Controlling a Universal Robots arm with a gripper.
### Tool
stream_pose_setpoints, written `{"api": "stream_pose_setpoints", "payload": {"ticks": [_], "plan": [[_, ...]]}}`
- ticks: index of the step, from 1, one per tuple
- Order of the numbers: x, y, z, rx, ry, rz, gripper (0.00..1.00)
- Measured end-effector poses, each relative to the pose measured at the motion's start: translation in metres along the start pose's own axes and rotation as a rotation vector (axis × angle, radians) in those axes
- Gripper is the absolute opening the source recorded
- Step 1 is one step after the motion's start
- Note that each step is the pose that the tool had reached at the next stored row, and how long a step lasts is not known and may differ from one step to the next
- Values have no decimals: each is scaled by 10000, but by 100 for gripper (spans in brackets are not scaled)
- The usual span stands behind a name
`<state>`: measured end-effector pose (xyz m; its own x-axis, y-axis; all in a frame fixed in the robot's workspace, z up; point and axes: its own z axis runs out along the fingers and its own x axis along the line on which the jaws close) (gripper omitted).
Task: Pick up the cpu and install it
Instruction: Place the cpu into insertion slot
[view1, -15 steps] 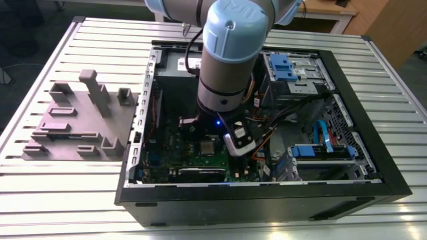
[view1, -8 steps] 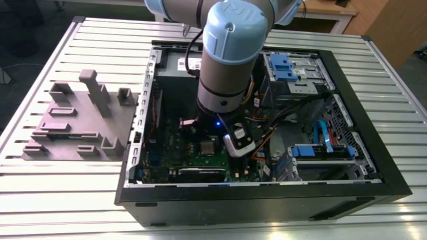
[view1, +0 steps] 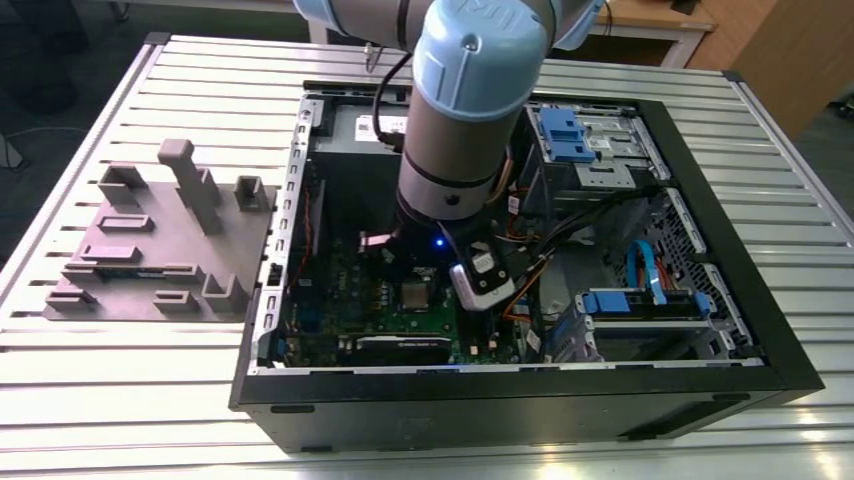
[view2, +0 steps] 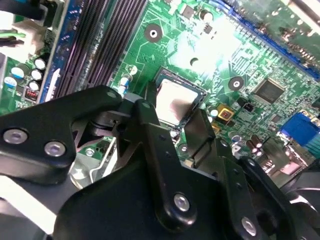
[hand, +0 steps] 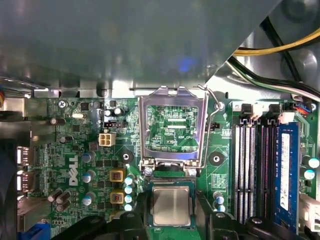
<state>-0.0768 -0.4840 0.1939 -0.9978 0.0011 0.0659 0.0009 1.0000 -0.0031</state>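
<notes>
Second wrist view, nearest the lens: the claw (view2: 175, 109) is seen closed on the cpu (view2: 176, 101), whose silver top shows between the jaws. The cpu is seated flat in the socket of the green motherboard (hand: 75, 165). Just beyond it, in the first wrist view, the load plate (hand: 143, 127) is stood open and the wire lever (hand: 206, 130) is raised, so the chip is judged placed but not clamped. Memory slots (hand: 252, 170) run beside the socket. Farther out, the exterior view shows the open computer case (view1: 534, 400) laid on the slatted table (view1: 134, 400), with a grey block tray (view1: 147, 250) at the exterior view's left. Risk: with the plate unlatched, the chip could be skewed by a shift of the claw and socket pins bent; the upright plate and lever could also be snagged.
</notes>
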Motion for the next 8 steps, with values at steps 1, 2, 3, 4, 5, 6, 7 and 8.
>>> {"api": "stream_pose_setpoints", "payload": {"ticks": [1,2,3,4,5,6,7,8], "plan": [[0,0,0,2,2,1,50],[0,0,2,1,1,1,50],[0,0,6,1,2,1,50],[-1,0,11,1,2,1,50],[-2,1,19,0,1,1,50],[-2,0,26,2,2,0,50],[-3,0,32,4,3,1,50],[-3,-1,38,10,5,1,50]]}}
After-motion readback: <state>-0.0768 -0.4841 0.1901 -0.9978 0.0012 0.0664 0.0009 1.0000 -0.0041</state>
